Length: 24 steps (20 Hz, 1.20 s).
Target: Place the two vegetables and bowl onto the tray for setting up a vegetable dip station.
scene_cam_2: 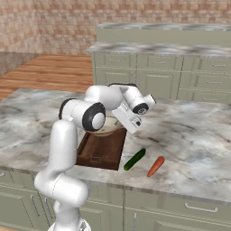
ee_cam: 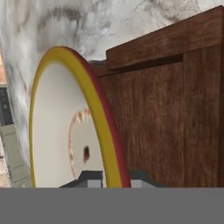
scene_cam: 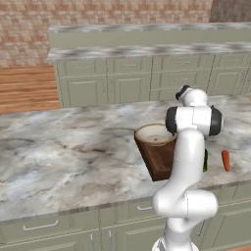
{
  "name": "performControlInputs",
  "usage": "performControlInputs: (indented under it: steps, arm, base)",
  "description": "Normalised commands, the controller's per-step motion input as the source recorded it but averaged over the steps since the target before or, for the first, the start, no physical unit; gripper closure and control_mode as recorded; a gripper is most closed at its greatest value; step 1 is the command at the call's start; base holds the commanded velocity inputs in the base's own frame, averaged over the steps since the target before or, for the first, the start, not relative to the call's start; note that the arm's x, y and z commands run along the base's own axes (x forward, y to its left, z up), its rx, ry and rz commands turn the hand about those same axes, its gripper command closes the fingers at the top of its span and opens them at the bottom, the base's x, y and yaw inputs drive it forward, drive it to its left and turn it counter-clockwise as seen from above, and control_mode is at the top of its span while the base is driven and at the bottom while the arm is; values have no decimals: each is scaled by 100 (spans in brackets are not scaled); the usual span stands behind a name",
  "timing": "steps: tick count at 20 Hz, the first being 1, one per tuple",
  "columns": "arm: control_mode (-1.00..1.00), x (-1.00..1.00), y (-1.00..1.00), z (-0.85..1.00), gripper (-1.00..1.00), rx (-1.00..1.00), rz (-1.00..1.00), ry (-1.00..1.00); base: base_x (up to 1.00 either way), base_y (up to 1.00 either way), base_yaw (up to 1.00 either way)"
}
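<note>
My gripper [ee_cam: 116, 181] is shut on the rim of the bowl [ee_cam: 98, 109], one fingertip on each side of it. The bowl [scene_cam: 155, 134] is tan outside and cream inside, and it sits at the far end of the dark wooden tray [scene_cam: 159, 164]; whether it rests on the tray floor I cannot tell. In the right base view the gripper [scene_cam_2: 122, 121] reaches down to the bowl [scene_cam_2: 107, 131] over the tray [scene_cam_2: 101, 151]. The green cucumber-like stick [scene_cam_2: 134, 159] and the orange carrot-like stick [scene_cam_2: 155, 166] lie on the counter right of the tray, apart from each other.
The marble counter [scene_cam: 63, 152] stretches wide to the left of the tray. Its front edge runs close to the tray and the vegetables. A second counter with grey-green cabinets [scene_cam: 127, 83] stands behind, across a strip of wooden floor.
</note>
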Motion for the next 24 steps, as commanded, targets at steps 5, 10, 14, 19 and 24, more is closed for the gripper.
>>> performControlInputs:
  steps: [5, 10, 14, 19, 24]
  arm:
    - [-100, 6, 0, -11, 100, 0, 0, 0]
    - [-100, 2, 0, -10, 100, 0, 0, 0]
    - [-100, 0, 0, -7, 100, 0, 0, 0]
    - [-100, 0, 0, -5, 100, 0, 0, 0]
    - [-100, 0, 0, -5, 100, 0, 0, 0]
  base:
    - [0, 0, 0]
    - [0, 0, 0]
    - [0, 0, 0]
    - [0, 0, 0]
    - [0, 0, 0]
